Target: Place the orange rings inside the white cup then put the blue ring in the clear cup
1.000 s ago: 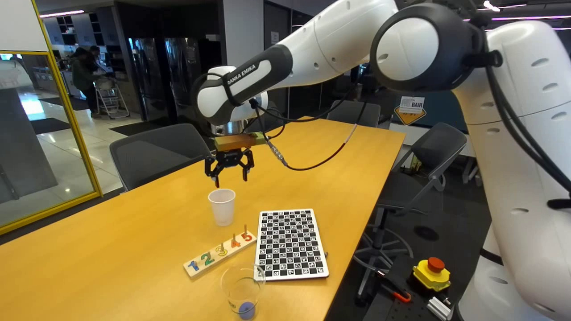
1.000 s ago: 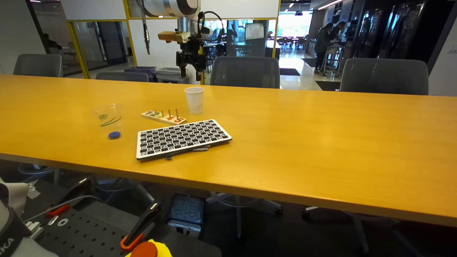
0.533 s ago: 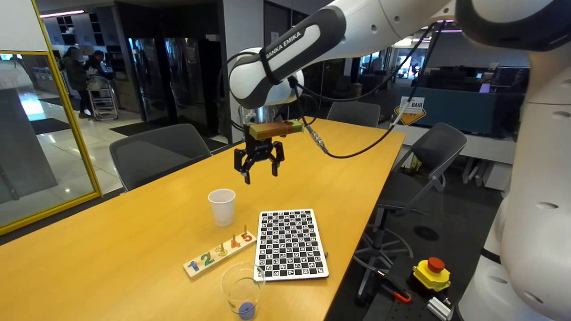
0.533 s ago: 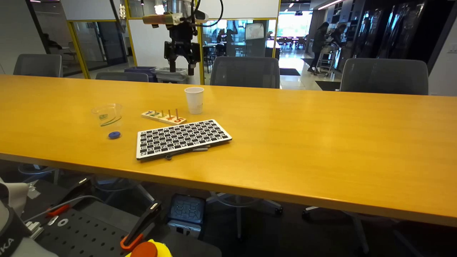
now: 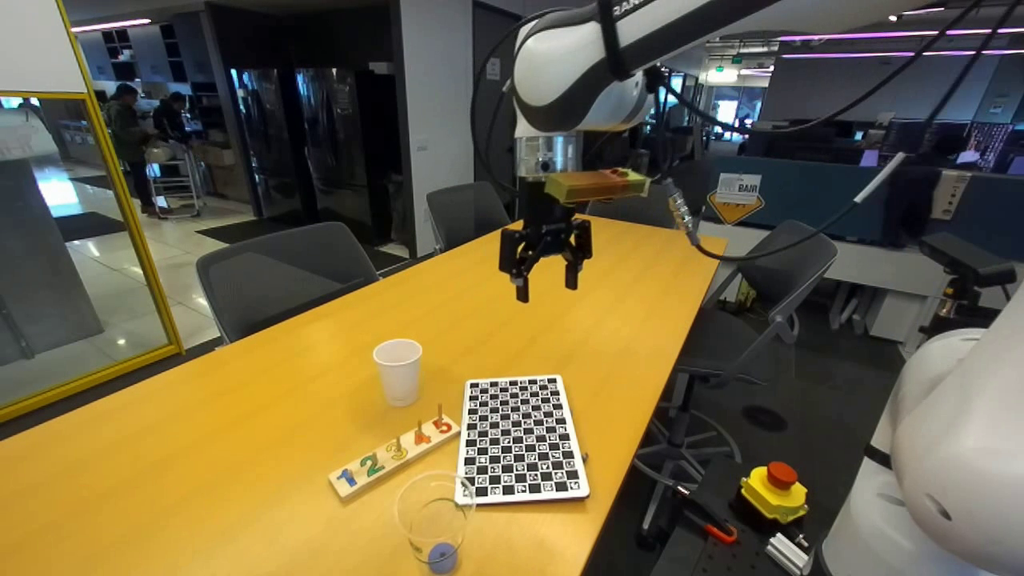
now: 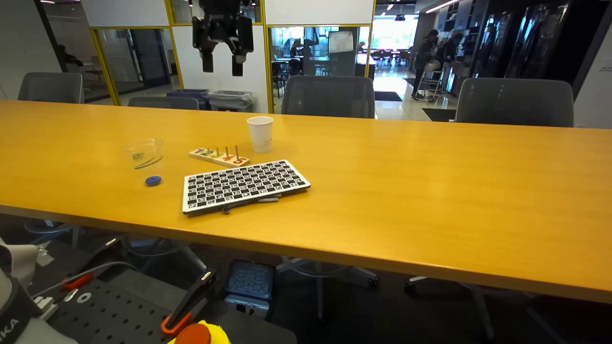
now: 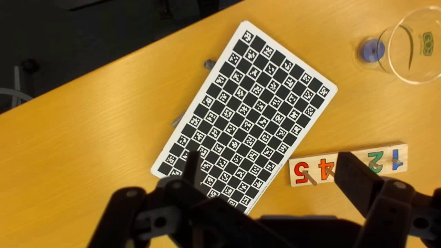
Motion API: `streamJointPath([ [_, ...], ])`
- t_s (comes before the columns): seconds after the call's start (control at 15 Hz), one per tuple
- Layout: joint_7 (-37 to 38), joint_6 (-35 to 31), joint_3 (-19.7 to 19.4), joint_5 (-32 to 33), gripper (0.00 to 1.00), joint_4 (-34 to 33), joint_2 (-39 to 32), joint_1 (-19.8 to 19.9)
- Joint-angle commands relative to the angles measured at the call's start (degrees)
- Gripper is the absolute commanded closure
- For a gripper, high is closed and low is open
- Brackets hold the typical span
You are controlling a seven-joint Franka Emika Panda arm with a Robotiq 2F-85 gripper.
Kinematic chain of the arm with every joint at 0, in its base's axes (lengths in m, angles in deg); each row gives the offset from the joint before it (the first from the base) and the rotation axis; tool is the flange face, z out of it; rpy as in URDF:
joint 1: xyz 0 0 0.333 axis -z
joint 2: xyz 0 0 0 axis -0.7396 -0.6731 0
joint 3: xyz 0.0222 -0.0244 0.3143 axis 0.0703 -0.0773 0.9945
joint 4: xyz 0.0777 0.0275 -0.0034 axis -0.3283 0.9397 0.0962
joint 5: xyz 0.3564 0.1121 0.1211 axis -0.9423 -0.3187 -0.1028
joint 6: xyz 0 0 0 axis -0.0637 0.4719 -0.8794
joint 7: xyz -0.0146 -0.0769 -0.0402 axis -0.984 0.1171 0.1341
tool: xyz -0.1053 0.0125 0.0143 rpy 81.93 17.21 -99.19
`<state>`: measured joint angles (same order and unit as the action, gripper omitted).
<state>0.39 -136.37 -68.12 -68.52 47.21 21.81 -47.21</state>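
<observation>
The white cup (image 5: 398, 372) stands upright on the table; it also shows in an exterior view (image 6: 260, 134) and is out of the wrist view. No orange rings show; the inside of the white cup is hidden. The clear cup (image 5: 432, 516) stands upright near the table's front edge. The blue ring (image 5: 442, 558) shows at the clear cup's bottom, and in the wrist view the blue ring (image 7: 372, 50) lies within the cup's base outline. My gripper (image 5: 547, 286) is open and empty, high above the table and away from both cups. Its fingers (image 7: 268, 160) are wide apart.
A wooden peg board (image 5: 396, 456) with numbers and bare pegs lies between the cups. A black-and-white checkered board (image 5: 524, 440) lies beside it, with a dark tool (image 6: 251, 202) under its edge. Grey chairs (image 5: 284, 276) stand along the table (image 5: 224, 432).
My gripper has moved from above the white cup away and up, rightward in an exterior view. It stays open. The cups and the blue ring have not moved.
</observation>
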Motion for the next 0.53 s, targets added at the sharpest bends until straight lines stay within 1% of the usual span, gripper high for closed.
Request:
streamJointPath([
  [0.0,-3.5,1.6,-0.8,0.5,0.0,7.9,12.5,1.4],
  [0.27,-5.4,2.0,-1.0,1.2,0.0,12.9,20.0,2.5],
  [0.47,-7.0,2.7,-1.2,1.5,0.0,15.1,23.2,2.8],
])
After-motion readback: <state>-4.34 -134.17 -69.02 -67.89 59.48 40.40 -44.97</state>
